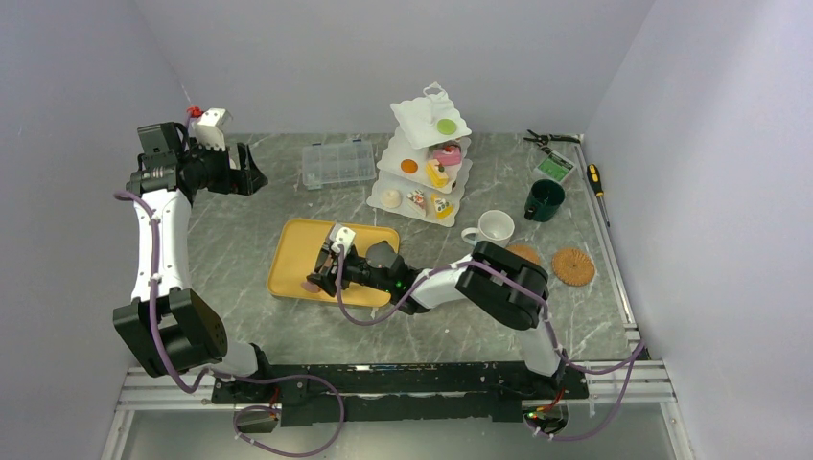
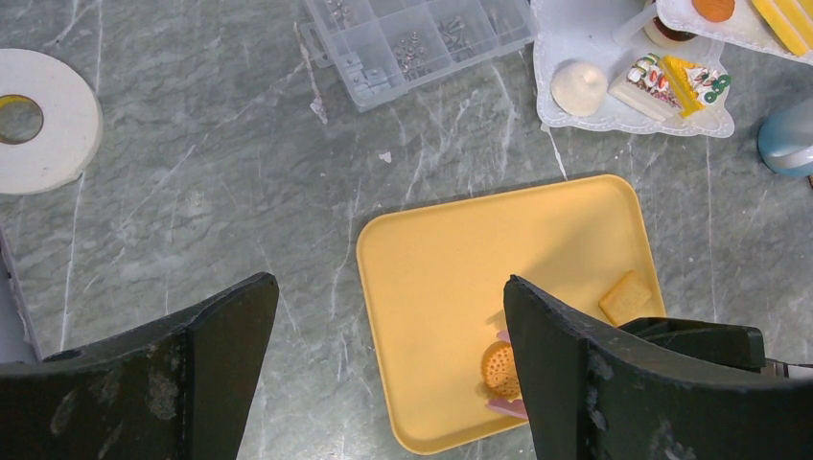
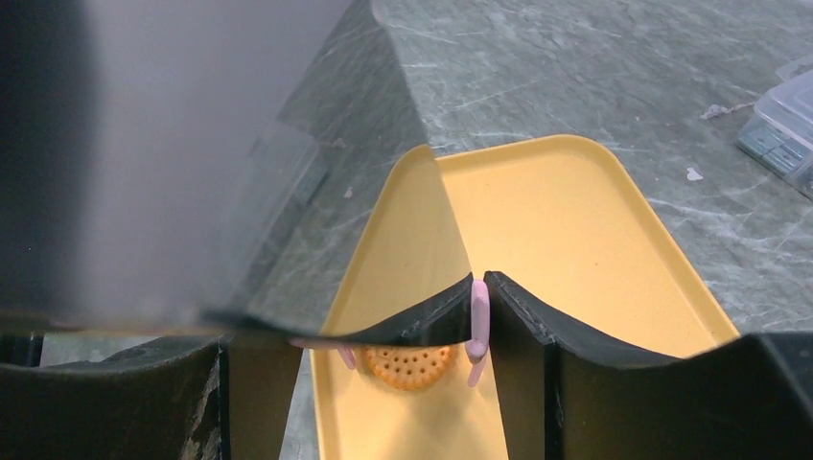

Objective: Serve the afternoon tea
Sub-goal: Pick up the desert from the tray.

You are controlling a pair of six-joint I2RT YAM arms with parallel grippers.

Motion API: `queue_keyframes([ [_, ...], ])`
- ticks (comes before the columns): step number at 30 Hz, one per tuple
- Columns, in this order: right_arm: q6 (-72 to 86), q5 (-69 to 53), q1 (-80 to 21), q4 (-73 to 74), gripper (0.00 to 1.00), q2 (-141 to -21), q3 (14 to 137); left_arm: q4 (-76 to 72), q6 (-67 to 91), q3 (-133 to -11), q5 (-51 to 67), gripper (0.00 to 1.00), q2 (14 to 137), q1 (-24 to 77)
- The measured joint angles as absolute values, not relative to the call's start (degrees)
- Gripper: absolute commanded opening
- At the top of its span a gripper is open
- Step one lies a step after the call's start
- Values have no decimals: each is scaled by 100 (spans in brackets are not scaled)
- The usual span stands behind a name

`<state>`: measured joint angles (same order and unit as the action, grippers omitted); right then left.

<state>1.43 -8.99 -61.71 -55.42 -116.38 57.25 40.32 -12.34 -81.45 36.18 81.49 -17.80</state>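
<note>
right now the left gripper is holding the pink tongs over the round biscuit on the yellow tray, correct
No, it is the right gripper that holds the pink tongs over the round biscuit on the yellow tray; the right wrist view shows it. The left gripper is open and empty.

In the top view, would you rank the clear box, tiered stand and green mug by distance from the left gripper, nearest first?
1. Clear box, beside the left gripper.
2. Tiered stand, centre back.
3. Green mug, far right.
</note>
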Motion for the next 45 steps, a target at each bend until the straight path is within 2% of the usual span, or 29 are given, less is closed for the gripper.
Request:
queue_keyframes([
  [21, 412, -880, -6171, -5905, 65, -11673, 5520, 4077, -1227, -8182, 3767, 94, 8149, -1780],
  [31, 475, -823, -6169, -5944, 49, -11679, 5509, 4143, -1219, -8243, 3817, 93, 8149, -1780],
  [45, 248, -832, -6084, -5448, 45, -11323, 5511, 4143, -1229, -8243, 3835, 94, 8149, -1780],
])
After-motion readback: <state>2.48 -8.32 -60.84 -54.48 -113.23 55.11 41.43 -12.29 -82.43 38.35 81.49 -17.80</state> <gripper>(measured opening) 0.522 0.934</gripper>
